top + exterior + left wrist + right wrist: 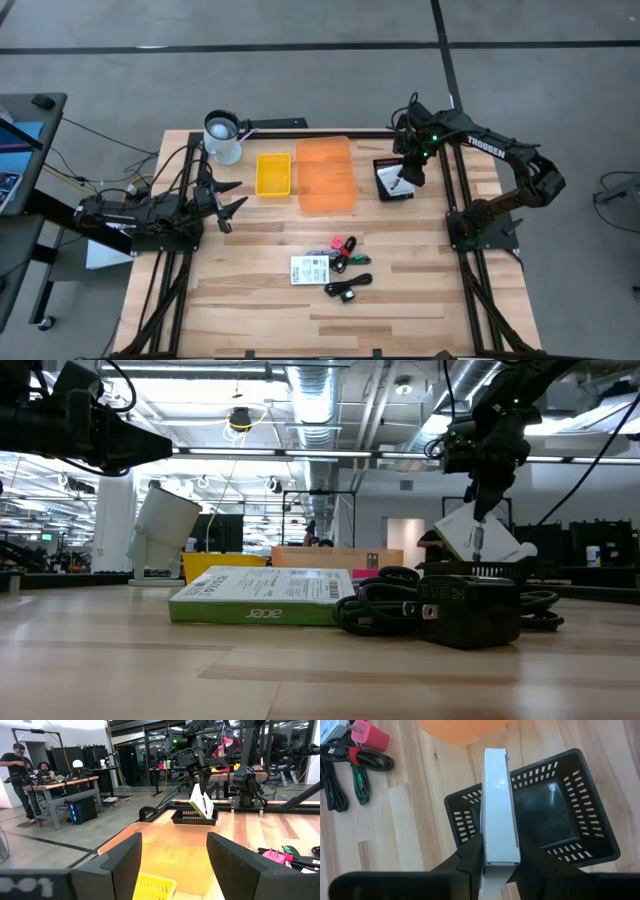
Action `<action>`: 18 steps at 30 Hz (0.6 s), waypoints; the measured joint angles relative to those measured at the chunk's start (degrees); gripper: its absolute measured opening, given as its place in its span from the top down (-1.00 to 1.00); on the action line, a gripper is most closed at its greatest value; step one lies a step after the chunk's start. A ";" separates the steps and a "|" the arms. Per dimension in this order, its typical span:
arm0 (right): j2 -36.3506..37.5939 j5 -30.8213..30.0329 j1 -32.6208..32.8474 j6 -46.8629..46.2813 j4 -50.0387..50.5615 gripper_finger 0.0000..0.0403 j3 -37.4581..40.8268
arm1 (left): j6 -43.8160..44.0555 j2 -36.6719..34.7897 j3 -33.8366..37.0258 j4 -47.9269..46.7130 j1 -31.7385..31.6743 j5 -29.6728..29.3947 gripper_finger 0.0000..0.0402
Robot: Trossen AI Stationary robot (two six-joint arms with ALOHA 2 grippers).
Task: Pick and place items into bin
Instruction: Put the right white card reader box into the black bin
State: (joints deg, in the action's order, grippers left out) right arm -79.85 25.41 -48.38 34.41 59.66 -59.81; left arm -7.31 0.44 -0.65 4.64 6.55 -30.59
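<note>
My right gripper (pixel 500 866) is shut on a flat white box (pixel 499 805) over a black slotted basket (pixel 580 810) near the table's far right; the left wrist view shows the box (pixel 202 803) tilted, its lower end inside the basket (pixel 194 817). On the table's middle lie another white printed box (pixel 310 269), black, green and red-tied cables (pixel 345 250), a pink plug (pixel 369 735) and a black charger (pixel 468 610). My left gripper (pixel 228 203) hangs open at the left, above the table and facing an orange bin (pixel 170 847). My right gripper pinches the white box between its two fingers (pixel 470 860) at the box's upper end (pixel 499 851), on its two broad faces. It comes from above, pointing down. The box hangs tilted below the fingers, its lower end (pixel 206 815) within the basket; whether it touches the bottom I cannot tell.
An orange bin (pixel 325 173) and a yellow basket (pixel 273 173) stand side by side at the far middle, with a white pitcher (pixel 222 137) to their left. Bare wood shows along the near edge (pixel 330 335). One person stands and another sits at a bench in the room beyond (pixel 20 760).
</note>
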 joint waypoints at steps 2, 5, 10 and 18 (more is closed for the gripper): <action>0.00 0.06 0.00 -0.02 -0.02 0.56 0.00 | 0.00 0.00 0.00 -0.01 0.00 0.00 -0.07; 0.00 0.20 0.00 -0.04 -0.04 0.56 0.02 | 0.00 0.00 -0.02 -0.02 0.00 0.00 -0.07; 0.00 0.95 0.00 -0.58 -0.32 0.56 0.02 | 0.00 -0.02 -0.02 0.00 0.00 0.00 -0.07; 0.00 2.87 0.00 -0.61 -0.40 0.56 0.02 | 0.00 -0.02 0.00 0.00 0.00 0.00 -0.07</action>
State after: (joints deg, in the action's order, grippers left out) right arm -79.85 28.28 -48.38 33.81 59.26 -59.79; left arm -7.31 0.43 -0.64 4.64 6.55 -30.59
